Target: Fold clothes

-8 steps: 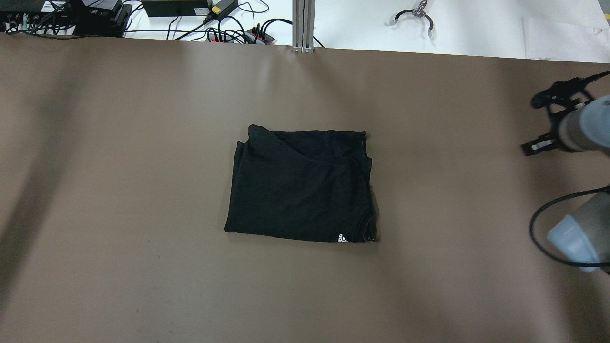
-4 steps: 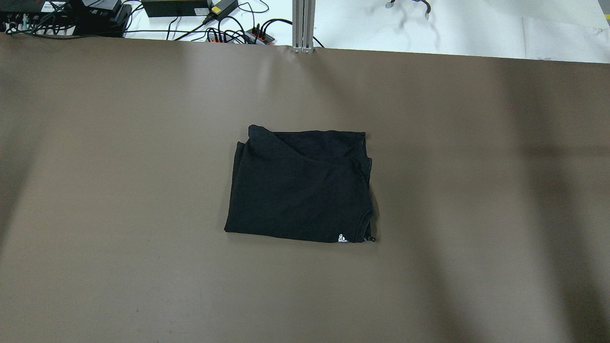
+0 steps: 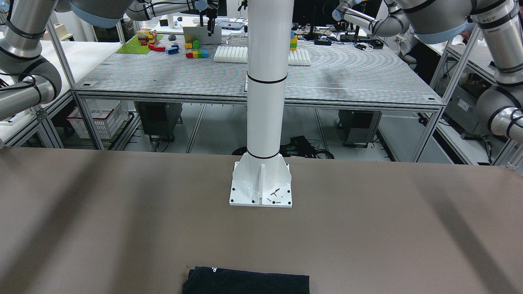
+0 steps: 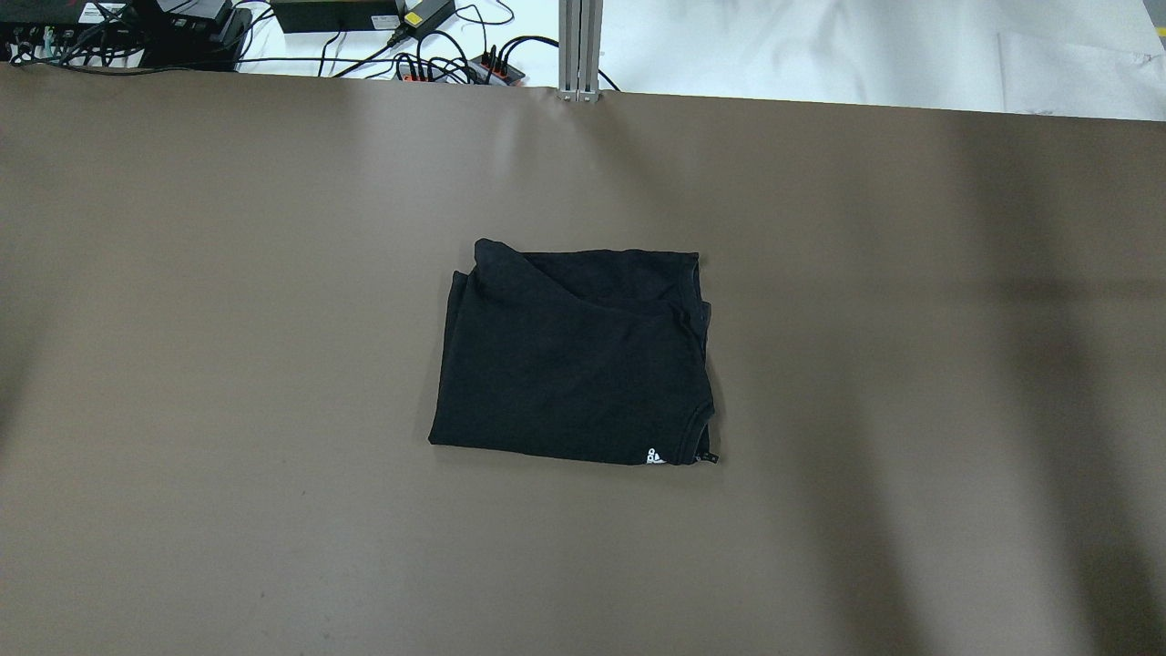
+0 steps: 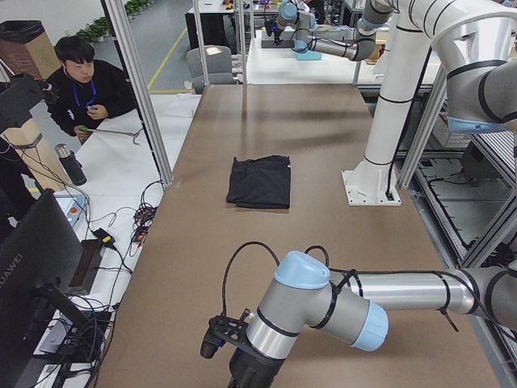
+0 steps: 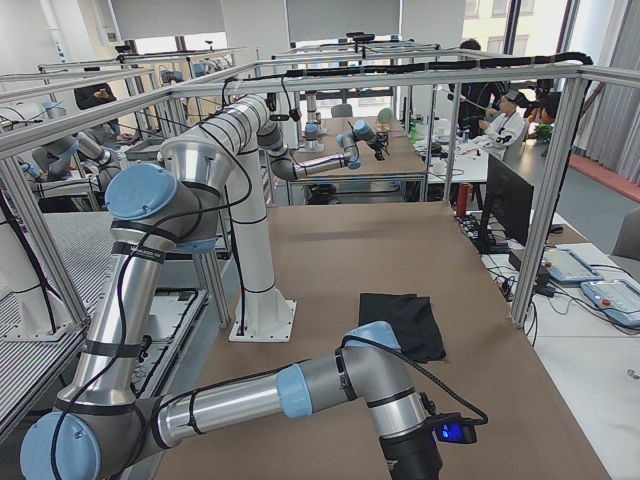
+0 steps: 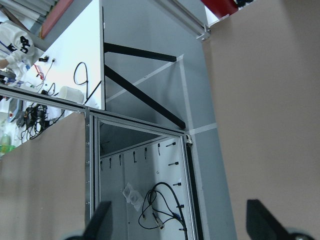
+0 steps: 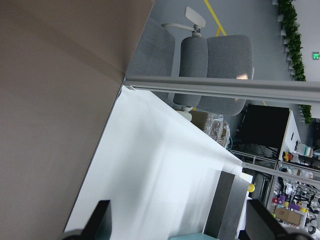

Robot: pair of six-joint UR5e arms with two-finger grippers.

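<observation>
The clothes [image 4: 576, 353] are one black garment lying folded into a rough rectangle at the middle of the brown table [image 4: 182, 364], with a tiny white mark at its near right corner. Its edge also shows in the front-facing view [image 3: 245, 281] and both side views [image 5: 260, 179] [image 6: 403, 322]. Both arms are pulled back off the overhead view, far from the garment. In the left wrist view my left gripper [image 7: 180, 220] stands open, empty, past the table's edge. My right gripper [image 8: 180, 220] is open too, empty, over the table's end.
The white pillar's base [image 3: 261, 184] is bolted to the table on the robot's side of the garment. Cables and power strips [image 4: 437, 59] and an aluminium post [image 4: 579, 46] line the far edge. A seated person [image 5: 85, 89] is beyond that edge.
The right arm, at the overhead view's right edge a second ago, has withdrawn out of it. A grabber tool at the far side also left view. The garment has not moved.
</observation>
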